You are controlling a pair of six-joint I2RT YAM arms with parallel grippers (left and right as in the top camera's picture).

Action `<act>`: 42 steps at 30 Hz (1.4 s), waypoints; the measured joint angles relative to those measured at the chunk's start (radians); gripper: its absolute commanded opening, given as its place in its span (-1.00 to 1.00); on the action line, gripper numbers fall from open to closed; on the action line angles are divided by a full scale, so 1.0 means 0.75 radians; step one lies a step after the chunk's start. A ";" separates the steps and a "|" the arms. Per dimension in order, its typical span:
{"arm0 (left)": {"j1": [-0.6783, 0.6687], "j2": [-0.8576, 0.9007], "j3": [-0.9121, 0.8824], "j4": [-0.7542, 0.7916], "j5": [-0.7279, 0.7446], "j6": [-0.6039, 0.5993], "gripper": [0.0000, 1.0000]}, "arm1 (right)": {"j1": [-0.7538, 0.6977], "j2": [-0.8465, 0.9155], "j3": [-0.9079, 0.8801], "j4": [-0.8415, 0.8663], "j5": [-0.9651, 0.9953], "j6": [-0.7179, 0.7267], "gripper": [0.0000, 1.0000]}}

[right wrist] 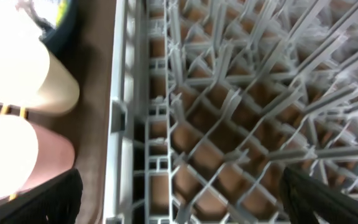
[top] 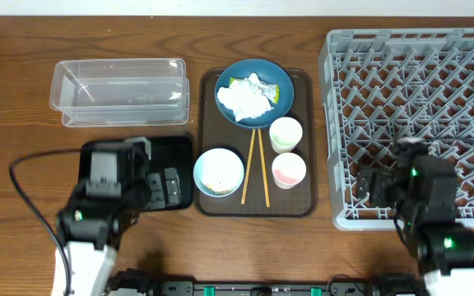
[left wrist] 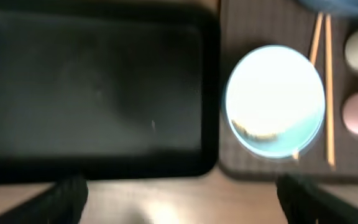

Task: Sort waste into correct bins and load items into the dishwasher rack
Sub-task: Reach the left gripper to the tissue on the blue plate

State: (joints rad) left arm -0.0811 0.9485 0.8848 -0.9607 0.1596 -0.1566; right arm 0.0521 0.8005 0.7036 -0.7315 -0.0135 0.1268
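Observation:
A dark blue dish (top: 255,92) at the back of the brown serving tray (top: 303,82) holds the crumpled white tissue (top: 249,100) and a yellow-green wrapper. In front of it are a white bowl (top: 219,171) (left wrist: 275,99) with rice-like grains, two chopsticks (top: 255,168) (left wrist: 328,81), a greenish cup (top: 285,133) (right wrist: 30,78) and a pinkish cup (top: 289,170) (right wrist: 17,158). My left gripper (top: 161,187) (left wrist: 182,205) hangs open over the black tray (top: 179,152) (left wrist: 92,93). Also open and empty, my right gripper (top: 377,187) (right wrist: 185,205) hovers over the front left corner of the grey dishwasher rack (top: 418,74) (right wrist: 229,124).
A clear plastic tub (top: 118,90) stands behind the black tray at the back left. The rack fills the right side and reaches the frame's edge. A black cable (top: 23,197) loops through the air left of my left arm.

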 measured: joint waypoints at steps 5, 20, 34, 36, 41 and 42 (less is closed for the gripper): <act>0.000 0.153 0.175 -0.175 0.030 0.000 0.95 | 0.000 0.185 0.157 -0.146 -0.038 0.001 0.98; -0.003 0.262 0.182 -0.001 0.072 -0.023 0.96 | 0.000 0.257 0.216 -0.185 -0.114 0.002 0.99; -0.211 0.664 0.499 0.434 0.103 -0.036 0.97 | 0.000 0.257 0.218 -0.190 -0.117 0.003 0.98; -0.240 0.759 0.573 0.460 0.104 -0.036 0.97 | 0.000 0.257 0.218 -0.190 -0.117 0.003 0.98; -0.314 0.994 0.719 0.626 0.104 -0.037 0.97 | 0.000 0.258 0.219 -0.189 -0.117 0.003 0.99; -0.330 1.031 0.725 0.677 0.103 -0.039 0.96 | 0.000 0.258 0.219 -0.190 -0.117 0.003 0.98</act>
State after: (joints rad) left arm -0.3286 1.7218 1.4288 -0.4530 0.2371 -0.1860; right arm 0.0521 0.9939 0.8677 -0.8738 -0.1017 0.1291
